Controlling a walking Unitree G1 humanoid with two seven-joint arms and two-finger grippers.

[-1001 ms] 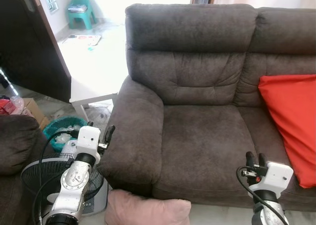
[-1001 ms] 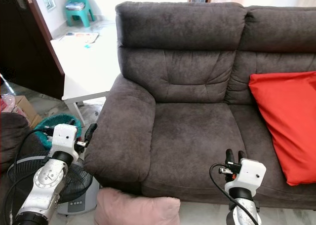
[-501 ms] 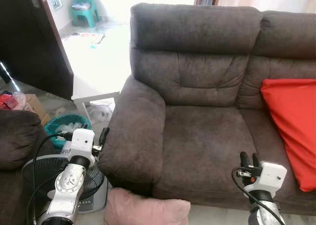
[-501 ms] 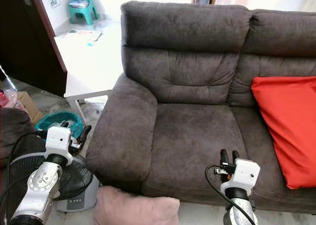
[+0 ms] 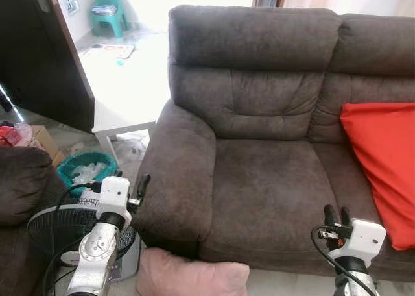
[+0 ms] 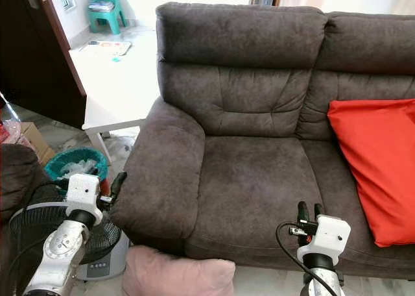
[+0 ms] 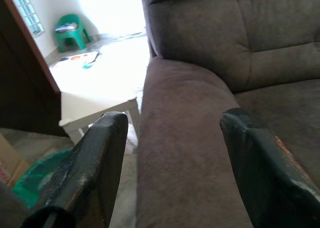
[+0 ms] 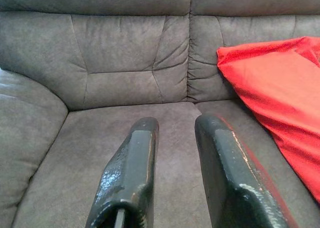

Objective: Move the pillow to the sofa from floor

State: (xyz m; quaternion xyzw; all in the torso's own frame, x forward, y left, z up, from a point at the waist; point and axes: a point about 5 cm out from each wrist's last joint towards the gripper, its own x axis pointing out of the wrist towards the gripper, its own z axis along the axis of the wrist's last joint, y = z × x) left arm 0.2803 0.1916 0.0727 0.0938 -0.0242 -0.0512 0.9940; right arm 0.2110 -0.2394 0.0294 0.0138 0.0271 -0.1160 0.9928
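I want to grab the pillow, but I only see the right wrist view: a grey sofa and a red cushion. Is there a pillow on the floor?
Observer: Yes. A pink pillow lies on the floor against the front of the sofa, below the armrest on the robot's left.
Operator: Where's my other gripper?
Observer: The left gripper is up beside that armrest, above the pillow, open and holding nothing.
Operator: Is anything down there in the way?
Observer: A black fan stands close beside the pillow, on the robot's left of it.
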